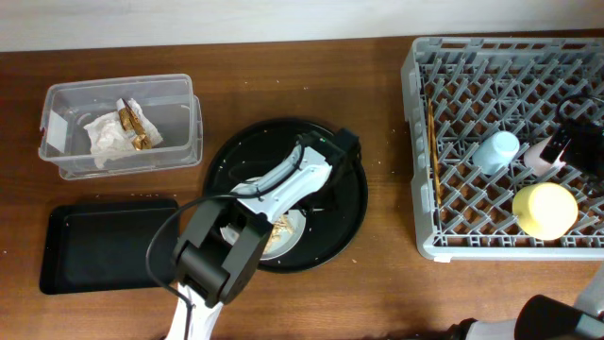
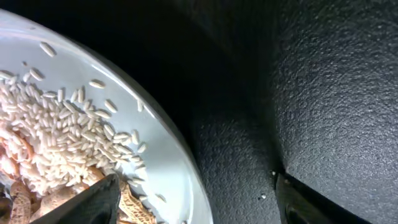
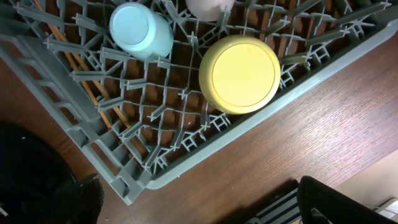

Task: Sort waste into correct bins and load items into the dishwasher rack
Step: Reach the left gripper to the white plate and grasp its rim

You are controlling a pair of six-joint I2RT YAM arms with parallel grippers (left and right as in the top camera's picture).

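Wooden table [image 1: 283, 76]; grey lattice rack [image 1: 491, 248].

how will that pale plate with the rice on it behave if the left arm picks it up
Probably stiff: the plate looks like hard, smooth ware, so it may slip in the left pincer. The loose rice and scraps on it would likely slide or spill if it tilts.

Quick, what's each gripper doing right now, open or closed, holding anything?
Left gripper: open, empty, over the edge of the plate.
Right gripper: open, empty, above the rack.
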